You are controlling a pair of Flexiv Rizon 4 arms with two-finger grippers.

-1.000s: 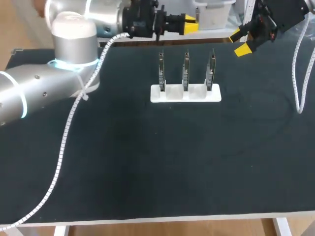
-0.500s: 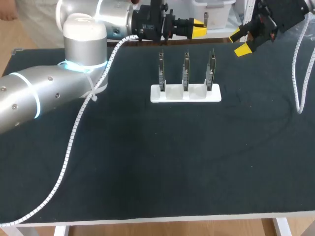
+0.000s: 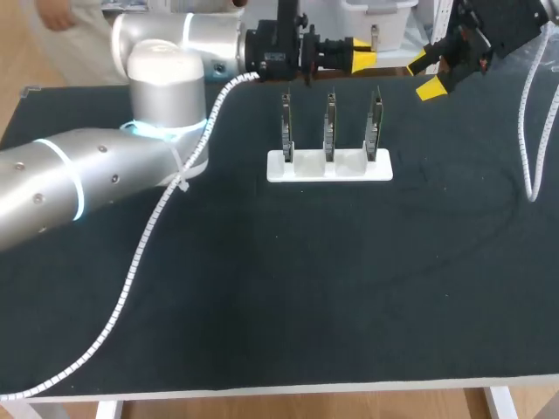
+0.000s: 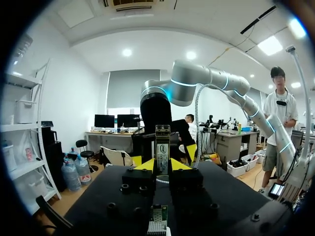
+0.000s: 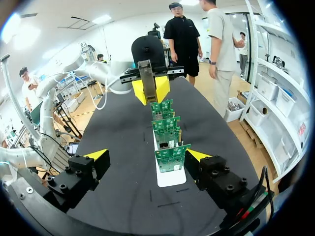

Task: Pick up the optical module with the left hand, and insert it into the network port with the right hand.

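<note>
The optical module [image 3: 374,38], a slim metal bar, is pinched upright between the yellow tips of my left gripper [image 3: 362,56], which is shut on it above the table's far edge. In the left wrist view the module [image 4: 162,145] stands up from the left gripper [image 4: 162,165]. My right gripper [image 3: 424,75] hangs open at the far right, facing the left one. In the right wrist view its tips stand wide apart around the near board [image 5: 172,157], with the module [image 5: 146,78] beyond the row. A small grey port [image 5: 164,145] shows on the middle board.
A white holder [image 3: 328,168] at the table's far middle carries three upright circuit boards [image 3: 330,124] in a row. A white corrugated cable [image 3: 131,262] trails from my left arm across the dark mat; another [image 3: 527,131] hangs at the right.
My left arm has swung right along the far edge, carrying the module closer to the right gripper. The right arm has not moved.
</note>
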